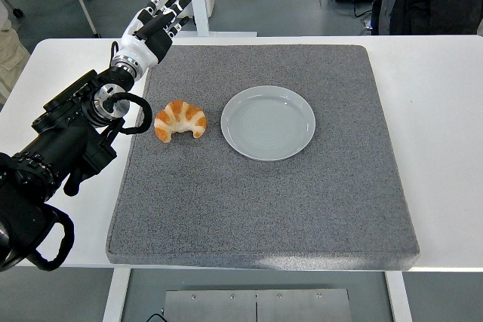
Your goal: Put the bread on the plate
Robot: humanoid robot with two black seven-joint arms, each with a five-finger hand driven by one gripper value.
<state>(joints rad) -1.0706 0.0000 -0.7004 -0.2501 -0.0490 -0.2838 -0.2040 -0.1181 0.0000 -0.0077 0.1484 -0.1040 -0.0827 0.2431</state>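
Grey felt-like matting point(264, 209) covers most of the white table point(441, 111), and on it lie the 2 things of the task. The bread point(179, 120), a golden-brown croissant curved like a horseshoe with its 2 tips pointing toward the near edge, sits on the mat's left part, not on the plate. The plate point(268, 122), round, pale grey-blue and bare, rests flat just to the right of the bread, with a narrow strip of mat between them; they do not touch.

From the left edge the black left arm point(68, 137) reaches diagonally over the table's left margin. Its left hand point(155, 28), white at the palm with black fingers, is raised above the mat's far left corner, well beyond the bread. The fingers are spread and straight, released, grasping nothing.

Beyond the table's far edge show a grey floor, a chair base at the upper left, cables and a dark case at the upper right.
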